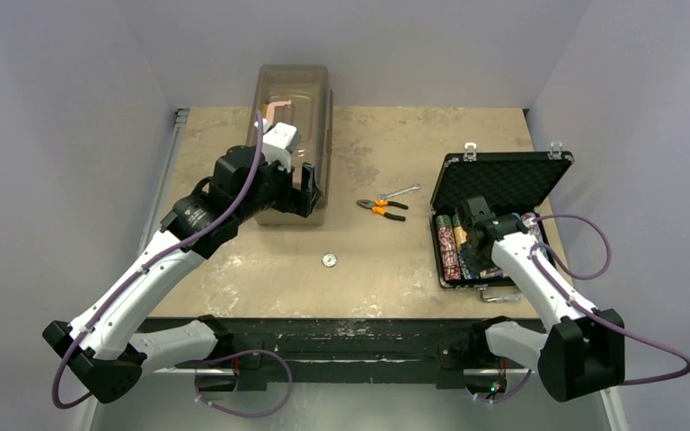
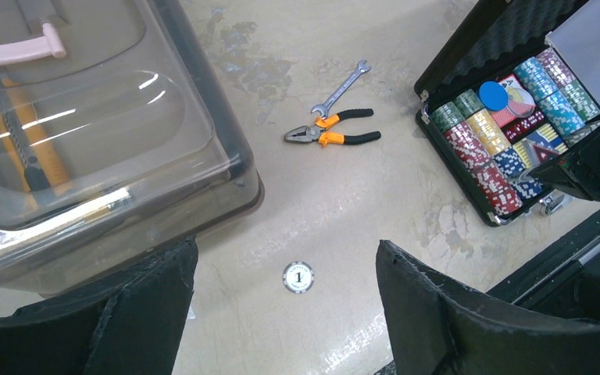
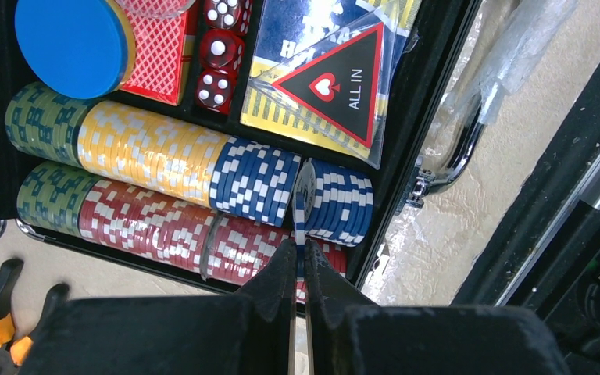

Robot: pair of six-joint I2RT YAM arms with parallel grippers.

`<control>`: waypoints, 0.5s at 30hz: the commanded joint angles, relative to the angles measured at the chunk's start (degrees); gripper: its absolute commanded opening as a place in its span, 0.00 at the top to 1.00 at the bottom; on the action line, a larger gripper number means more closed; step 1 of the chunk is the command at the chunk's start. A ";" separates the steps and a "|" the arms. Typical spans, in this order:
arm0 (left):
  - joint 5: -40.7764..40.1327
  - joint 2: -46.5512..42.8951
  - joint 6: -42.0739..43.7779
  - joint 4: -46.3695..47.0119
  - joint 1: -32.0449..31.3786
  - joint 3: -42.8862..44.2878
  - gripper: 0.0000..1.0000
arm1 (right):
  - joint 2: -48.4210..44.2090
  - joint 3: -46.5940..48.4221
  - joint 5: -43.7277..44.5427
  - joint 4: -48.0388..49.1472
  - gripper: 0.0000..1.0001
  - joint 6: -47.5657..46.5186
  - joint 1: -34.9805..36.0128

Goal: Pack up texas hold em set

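The black case [image 1: 503,180] stands open at the right, holding rows of multicoloured chips [image 3: 156,164], red dice [image 3: 217,62], a blue round button [image 3: 70,43], the card box [image 3: 297,47] and a red-edged "ALL IN" triangle token [image 3: 340,82]. My right gripper [image 3: 299,251] is shut on a blue-and-white chip [image 3: 302,199], held edge-on in a gap in the blue chip row. A lone white "1" chip [image 1: 330,259] lies on the table, also in the left wrist view [image 2: 298,276]. My left gripper [image 2: 285,269] is open and empty, high above that chip.
A large translucent brown box [image 1: 292,117] with a pink handle stands at the back left, just beside my left arm. Orange-handled pliers [image 1: 383,208] and a wrench [image 1: 402,191] lie mid-table. The case's silver handle [image 3: 469,156] lies short of the table's near edge.
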 commanded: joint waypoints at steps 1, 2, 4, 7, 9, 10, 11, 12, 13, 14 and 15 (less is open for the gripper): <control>0.78 -0.29 1.37 2.31 0.21 0.25 0.19 | -0.29 -1.70 1.81 2.11 1.00 2.89 -0.49; 0.78 -0.17 1.36 2.36 0.21 0.25 0.19 | -0.55 -1.99 1.66 2.64 1.00 3.10 -0.52; 0.78 -0.10 1.36 2.30 0.21 0.24 0.19 | -0.88 -2.59 1.44 3.66 1.00 3.13 -0.58; 0.77 -0.04 1.36 2.36 0.21 0.24 0.19 | -0.24 -2.16 1.77 2.66 1.00 3.88 -0.63; 0.84 0.00 1.36 2.31 0.21 0.24 0.19 | 0.52 -1.99 2.47 2.14 1.00 3.86 -0.64; 0.86 -0.04 1.36 2.29 0.15 0.24 0.19 | 0.95 -1.87 2.81 2.03 1.00 3.61 -0.64; 0.87 0.00 1.36 2.36 0.18 0.24 0.19 | 1.25 -1.64 3.06 1.77 1.00 3.43 -0.64; 0.87 0.07 1.35 2.33 0.17 0.24 0.19 | 1.47 -1.71 3.17 1.75 1.00 3.16 -0.70; 0.87 0.15 1.36 2.31 0.20 0.24 0.19 | 1.60 -1.70 3.20 1.58 0.98 2.94 -0.67; 0.93 0.19 1.36 2.23 0.20 0.32 0.19 | 1.60 -1.91 3.06 1.61 0.96 2.75 -0.65; 1.00 0.21 1.36 2.22 0.21 0.33 0.19 | 1.49 -2.00 2.75 1.54 0.94 2.63 -0.64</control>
